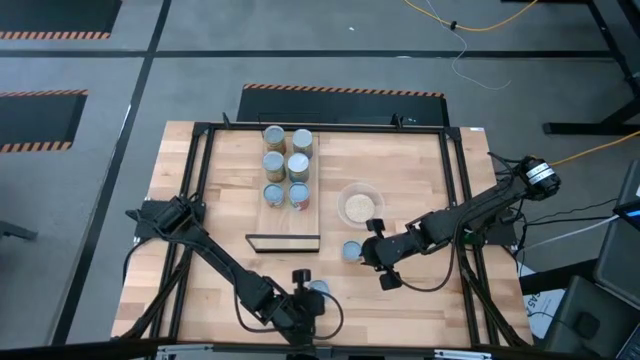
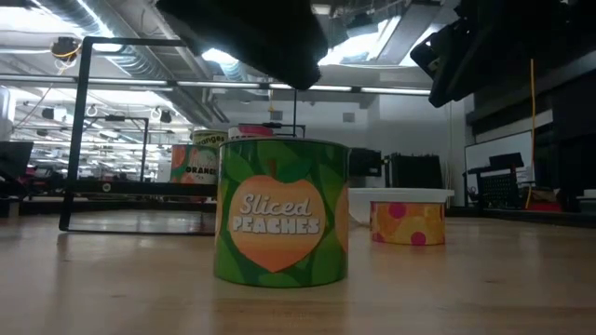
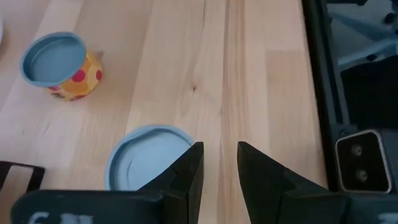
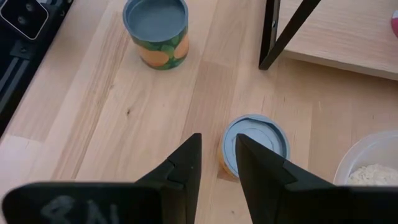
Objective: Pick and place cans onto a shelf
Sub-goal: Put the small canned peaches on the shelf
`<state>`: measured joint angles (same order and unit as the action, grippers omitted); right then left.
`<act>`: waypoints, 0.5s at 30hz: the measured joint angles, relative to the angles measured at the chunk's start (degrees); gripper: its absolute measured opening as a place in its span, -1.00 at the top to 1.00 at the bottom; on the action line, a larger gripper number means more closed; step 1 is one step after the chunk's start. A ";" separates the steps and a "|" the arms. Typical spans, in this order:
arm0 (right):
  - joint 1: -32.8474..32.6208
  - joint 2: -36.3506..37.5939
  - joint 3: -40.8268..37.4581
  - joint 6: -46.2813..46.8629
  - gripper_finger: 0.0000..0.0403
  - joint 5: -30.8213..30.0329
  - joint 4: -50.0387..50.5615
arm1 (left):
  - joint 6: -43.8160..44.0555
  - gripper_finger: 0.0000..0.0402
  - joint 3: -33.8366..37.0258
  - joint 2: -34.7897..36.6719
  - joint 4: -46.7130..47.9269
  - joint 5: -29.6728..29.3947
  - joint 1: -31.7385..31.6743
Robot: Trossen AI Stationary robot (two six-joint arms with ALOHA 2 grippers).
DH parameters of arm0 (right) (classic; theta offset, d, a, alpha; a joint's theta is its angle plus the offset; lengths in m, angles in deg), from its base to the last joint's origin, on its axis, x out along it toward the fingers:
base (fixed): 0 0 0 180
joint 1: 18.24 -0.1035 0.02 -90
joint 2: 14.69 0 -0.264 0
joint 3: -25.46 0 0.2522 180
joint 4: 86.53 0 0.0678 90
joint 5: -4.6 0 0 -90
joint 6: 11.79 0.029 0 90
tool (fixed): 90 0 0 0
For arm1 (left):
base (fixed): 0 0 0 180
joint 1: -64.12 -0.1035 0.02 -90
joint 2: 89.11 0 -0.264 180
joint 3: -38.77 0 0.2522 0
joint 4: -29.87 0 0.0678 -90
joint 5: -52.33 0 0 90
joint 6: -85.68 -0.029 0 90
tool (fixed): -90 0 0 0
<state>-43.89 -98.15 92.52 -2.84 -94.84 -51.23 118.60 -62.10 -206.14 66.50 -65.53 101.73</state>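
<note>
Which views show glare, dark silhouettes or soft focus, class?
Low view: bright ceiling lights glare, leaving the arms overhead as black silhouettes; the green Sliced Peaches can is sharp, the room behind soft. Left wrist view: the pale-blue can lid beside the left claw looks blurred.

Grey floor (image 1: 120,90) – striped mats (image 1: 45,35), yellow cable (image 1: 480,25).

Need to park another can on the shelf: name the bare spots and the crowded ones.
Bare: the shelf board between the six stacked cans and its black frame end. Crowded: the far end, filled by those cans; the bowl sits beside it.
</note>
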 joint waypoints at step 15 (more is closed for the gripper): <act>0.00 0.00 0.00 0.00 0.49 -0.01 0.02 | -0.07 0.55 0.04 -1.31 1.83 -0.04 -0.53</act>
<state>-43.89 -98.15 92.52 -2.84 -94.85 -51.21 118.54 -62.06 -207.45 68.34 -65.57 101.20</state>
